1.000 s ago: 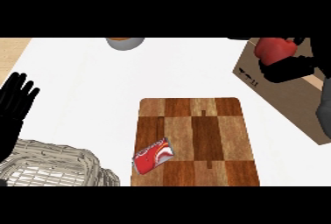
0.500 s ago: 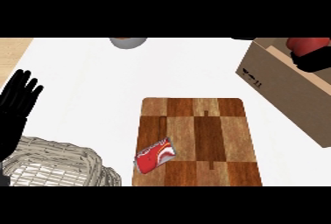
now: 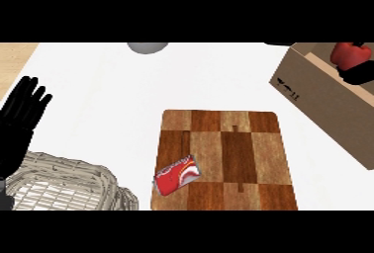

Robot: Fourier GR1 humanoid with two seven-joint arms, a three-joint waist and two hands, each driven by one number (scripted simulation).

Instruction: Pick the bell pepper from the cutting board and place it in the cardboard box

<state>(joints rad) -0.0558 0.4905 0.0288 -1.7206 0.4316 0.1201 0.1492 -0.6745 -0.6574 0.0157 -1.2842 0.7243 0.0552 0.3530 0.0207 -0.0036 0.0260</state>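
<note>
A red bell pepper shows at the upper right, over the open top of the cardboard box. My right hand is curled round the pepper from below; only its dark fingers show at the right edge. The wooden cutting board lies in the middle of the white counter, with no pepper on it. My left hand rests open at the left edge, fingers pointing up.
A red and white packet lies across the board's lower left edge. A woven wicker basket stands at the lower left. A grey round object sits at the counter's far edge.
My right hand has carried the pepper to the right, over the box. The whole view has shifted, so the box now sits further right. The left hand has stayed still.
</note>
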